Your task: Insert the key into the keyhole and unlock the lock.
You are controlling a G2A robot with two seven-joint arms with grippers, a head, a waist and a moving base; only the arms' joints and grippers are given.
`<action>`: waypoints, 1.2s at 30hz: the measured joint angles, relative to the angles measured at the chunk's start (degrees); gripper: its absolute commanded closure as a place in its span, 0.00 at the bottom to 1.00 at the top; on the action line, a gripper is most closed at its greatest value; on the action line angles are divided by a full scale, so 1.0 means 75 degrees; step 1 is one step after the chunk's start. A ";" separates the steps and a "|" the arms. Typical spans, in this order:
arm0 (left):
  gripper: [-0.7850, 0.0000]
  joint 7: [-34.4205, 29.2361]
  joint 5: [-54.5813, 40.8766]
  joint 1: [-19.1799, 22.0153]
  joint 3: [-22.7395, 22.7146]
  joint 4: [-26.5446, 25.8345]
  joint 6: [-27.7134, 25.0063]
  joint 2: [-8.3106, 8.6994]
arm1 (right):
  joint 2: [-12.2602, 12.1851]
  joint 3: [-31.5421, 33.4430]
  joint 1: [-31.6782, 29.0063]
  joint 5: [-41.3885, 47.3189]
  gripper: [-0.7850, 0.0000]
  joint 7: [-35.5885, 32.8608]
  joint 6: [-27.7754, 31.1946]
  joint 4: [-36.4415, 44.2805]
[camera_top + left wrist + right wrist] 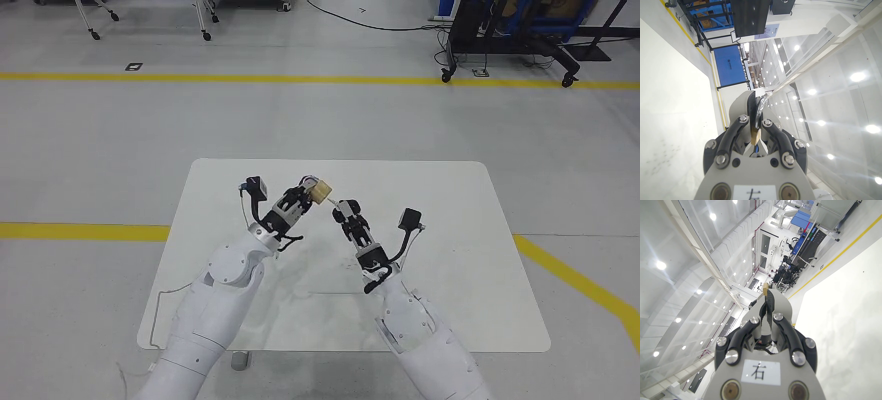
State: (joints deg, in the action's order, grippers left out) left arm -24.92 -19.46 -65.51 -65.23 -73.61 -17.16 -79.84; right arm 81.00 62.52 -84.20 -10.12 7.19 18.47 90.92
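Observation:
My left gripper (303, 194) hangs above the middle of the white table (450, 300), shut on the small brass lock (320, 190). In the left wrist view the lock's brass body (755, 135) and silver shackle (760, 106) sit pinched inside the left gripper (757, 97). Just right of the lock, my right gripper (345, 209) is shut on the key (332, 200), which points at the lock. The right wrist view shows the lock's brass body at the tip of the shut right gripper (767, 293). I cannot tell whether the key sits in the keyhole.
The table (668, 94) is bare white, with rounded corners and open floor all round. A yellow floor line (80, 232) runs past both sides. Dark racks (520, 40) stand far off at the back right.

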 measured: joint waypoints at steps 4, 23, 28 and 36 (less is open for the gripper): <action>1.00 -0.0006 0.0011 0.0002 0.0028 0.0000 0.0022 -0.0009 | 0.0013 -0.0013 0.0012 -0.0016 1.00 -0.0022 -0.0023 -0.0015; 1.00 -0.0020 -0.0026 -0.0027 0.0065 0.0004 0.0044 -0.0036 | 0.0096 -0.0113 0.0107 -0.0274 1.00 0.0163 -0.0085 -0.0183; 1.00 -0.0027 -0.0083 -0.0026 0.0046 0.0012 0.0103 -0.0041 | 0.0123 -0.0224 0.0096 -0.0352 1.00 0.0116 -0.0132 -0.0183; 1.00 -0.0093 0.0005 -0.0045 0.0046 -0.0035 0.0104 -0.0037 | 0.0144 -0.0188 0.0123 -0.0466 1.00 0.0197 -0.0164 -0.0208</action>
State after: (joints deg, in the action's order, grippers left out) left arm -25.62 -19.43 -65.85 -64.88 -73.87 -16.38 -80.12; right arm 82.08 61.11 -83.28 -13.61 8.67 17.24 89.35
